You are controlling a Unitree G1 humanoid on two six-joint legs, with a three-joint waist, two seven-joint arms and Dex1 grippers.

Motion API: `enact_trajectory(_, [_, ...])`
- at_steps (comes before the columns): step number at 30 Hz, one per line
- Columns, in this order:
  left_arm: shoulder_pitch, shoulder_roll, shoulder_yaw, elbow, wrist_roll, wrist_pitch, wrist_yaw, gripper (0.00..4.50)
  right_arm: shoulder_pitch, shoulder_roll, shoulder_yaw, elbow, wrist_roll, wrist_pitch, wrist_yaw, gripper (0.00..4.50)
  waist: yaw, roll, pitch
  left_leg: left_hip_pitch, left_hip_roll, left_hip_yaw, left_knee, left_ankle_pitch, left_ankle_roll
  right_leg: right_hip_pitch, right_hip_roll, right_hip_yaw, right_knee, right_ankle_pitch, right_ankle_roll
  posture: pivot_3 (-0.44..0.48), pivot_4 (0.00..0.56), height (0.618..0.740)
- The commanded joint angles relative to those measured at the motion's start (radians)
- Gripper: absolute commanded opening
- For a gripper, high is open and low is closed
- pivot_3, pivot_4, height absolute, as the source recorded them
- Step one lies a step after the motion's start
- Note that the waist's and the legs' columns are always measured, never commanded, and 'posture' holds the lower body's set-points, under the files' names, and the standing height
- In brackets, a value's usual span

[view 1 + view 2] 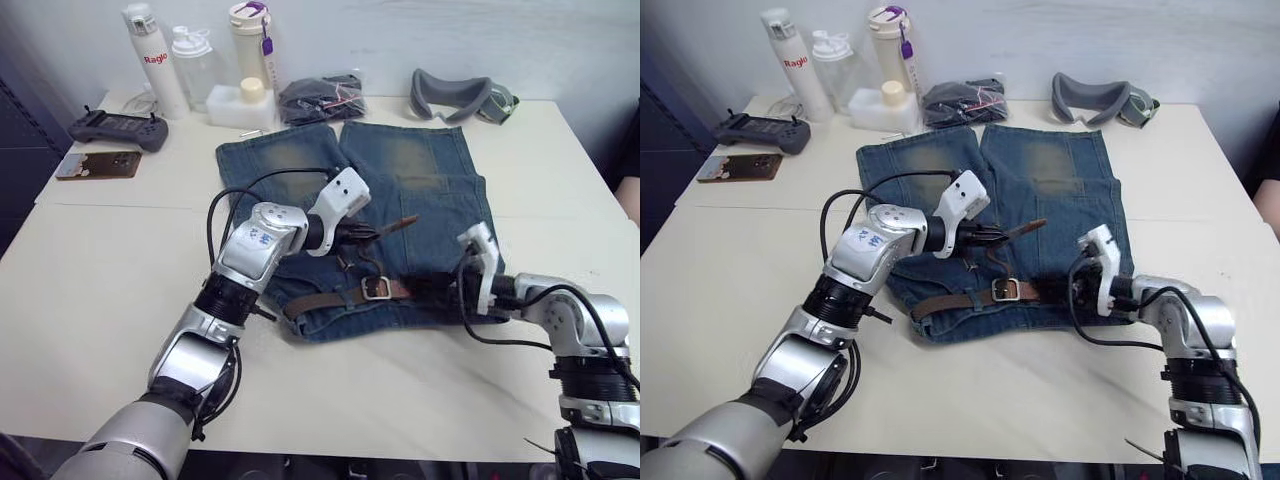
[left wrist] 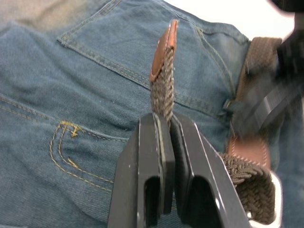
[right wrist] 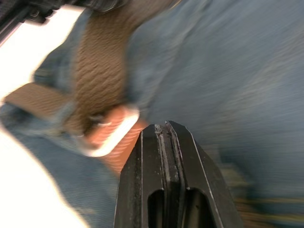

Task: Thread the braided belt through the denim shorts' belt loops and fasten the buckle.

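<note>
The denim shorts (image 1: pixel 400 170) lie flat mid-table, waistband towards me. The braided belt (image 1: pixel 320 298) runs along the waistband, with the buckle (image 1: pixel 376 289) near its middle. My left gripper (image 1: pixel 367 234) is over the shorts, shut on the belt's free end. The leather tip (image 2: pixel 164 47) sticks out past the fingers (image 2: pixel 152 156) and is lifted off the denim. My right gripper (image 1: pixel 437 290) is moving low over the waistband just right of the buckle (image 3: pixel 111 135). Its fingers are shut, with nothing visible between them. The belt loops cannot be told apart here.
Along the back edge stand three bottles (image 1: pixel 150 55), a white box (image 1: pixel 240 105), a black bundle (image 1: pixel 322 98) and a grey padded band (image 1: pixel 455 97). A game controller (image 1: pixel 118 128) and a brown case (image 1: pixel 98 164) lie at the back left.
</note>
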Motion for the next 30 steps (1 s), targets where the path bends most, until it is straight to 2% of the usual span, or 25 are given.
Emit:
enact_trajectory(1, [0.027,0.046,-0.041,-0.103,0.03,-0.111,-0.058,0.0,-0.016,-0.087,0.02,-0.129,-0.116,-0.222,-0.048,0.65,-0.001,0.0,0.002,0.0,0.0,0.0,0.0,0.0,0.0,0.0,0.0,0.0,0.0,0.0,0.0,0.0,0.15,0.681])
enact_trajectory(2, [0.032,0.049,-0.04,-0.11,0.026,-0.117,-0.065,0.0,-0.023,-0.099,0.024,-0.145,-0.124,-0.244,-0.053,0.88,-0.005,0.0,0.003,0.0,0.0,0.0,-0.001,0.0,0.0,-0.001,0.001,0.0,0.0,0.0,0.0,0.0,0.15,0.681])
enact_trajectory(3, [0.034,0.052,-0.039,-0.113,0.023,-0.123,-0.071,0.0,-0.028,-0.114,0.035,-0.162,-0.136,-0.276,-0.051,1.31,-0.007,0.0,0.004,0.0,0.001,0.001,-0.001,0.0,-0.001,-0.001,0.003,0.001,0.0,0.0,0.0,0.0,0.15,0.681])
enact_trajectory(7, [0.02,0.046,-0.045,-0.091,0.038,-0.154,-0.077,0.0,-0.067,-0.174,0.148,-0.187,-0.3,-0.499,-0.077,3.23,-0.014,0.0,0.006,0.0,0.002,0.001,0.0,0.001,-0.002,-0.002,0.004,0.002,0.0,0.0,0.0,0.0,0.15,0.681])
enact_trajectory(11, [-0.002,0.027,-0.044,-0.068,0.045,-0.172,-0.077,0.0,-0.104,-0.181,0.226,-0.151,-0.381,-0.589,-0.087,3.23,-0.019,-0.001,0.007,0.0,0.002,0.001,0.002,0.001,-0.002,-0.002,0.004,0.002,0.003,0.0,0.0,0.0,0.15,0.681])
enact_trajectory(15, [-0.01,0.023,-0.047,-0.058,0.058,-0.188,-0.084,0.0,-0.121,-0.179,0.245,-0.103,-0.406,-0.633,-0.083,3.23,-0.019,-0.001,0.008,0.0,0.003,0.001,0.005,0.001,-0.002,-0.002,0.004,0.003,0.006,0.0,0.0,0.0,0.15,0.681])
enact_trajectory(19, [-0.014,0.023,-0.045,-0.052,0.069,-0.197,-0.087,0.0,-0.121,-0.182,0.238,-0.081,-0.411,-0.646,-0.077,2.08,-0.019,-0.001,0.008,0.0,0.003,0.001,0.005,0.002,-0.002,-0.002,0.004,0.003,0.007,0.0,0.0,0.0,0.15,0.681])
enact_trajectory(22, [-0.012,0.027,-0.044,-0.053,0.072,-0.2,-0.09,0.0,-0.112,-0.19,0.223,-0.07,-0.408,-0.661,-0.07,0.66,-0.019,-0.001,0.008,0.0,0.003,0.001,0.006,0.002,-0.002,-0.002,0.004,0.003,0.008,0.0,0.0,0.0,0.15,0.681])
enact_trajectory(23, [-0.012,0.027,-0.043,-0.052,0.073,-0.201,-0.091,0.0,-0.111,-0.187,0.219,-0.069,-0.402,-0.663,-0.068,0.05,-0.02,-0.001,0.008,0.0,0.003,0.001,0.006,0.002,-0.002,-0.002,0.004,0.003,0.008,0.0,0.0,0.0,0.15,0.681])
enact_trajectory(27, [-0.015,0.021,-0.038,-0.042,0.074,-0.206,-0.089,0.0,-0.115,-0.185,0.22,-0.068,-0.401,-0.669,-0.066,0.02,-0.02,-0.001,0.008,0.0,0.003,0.001,0.006,0.003,-0.002,-0.003,0.004,0.003,0.01,0.0,0.0,0.0,0.15,0.681])
enact_trajectory(29, [-0.027,0.01,-0.022,-0.031,0.053,-0.199,-0.1,0.82,-0.114,-0.188,0.216,-0.078,-0.397,-0.665,-0.061,0.0,-0.019,-0.001,0.008,0.0,0.003,0.001,0.006,0.004,-0.002,-0.003,0.004,0.003,0.011,0.0,0.0,0.0,0.15,0.681])
enact_trajectory(30, [-0.032,0.005,-0.017,-0.028,0.045,-0.202,-0.106,1.08,-0.113,-0.19,0.214,-0.085,-0.394,-0.662,-0.059,0.0,-0.019,-0.001,0.008,0.0,0.003,0.001,0.007,0.004,-0.002,-0.003,0.004,0.003,0.011,0.0,0.0,0.0,0.15,0.681])
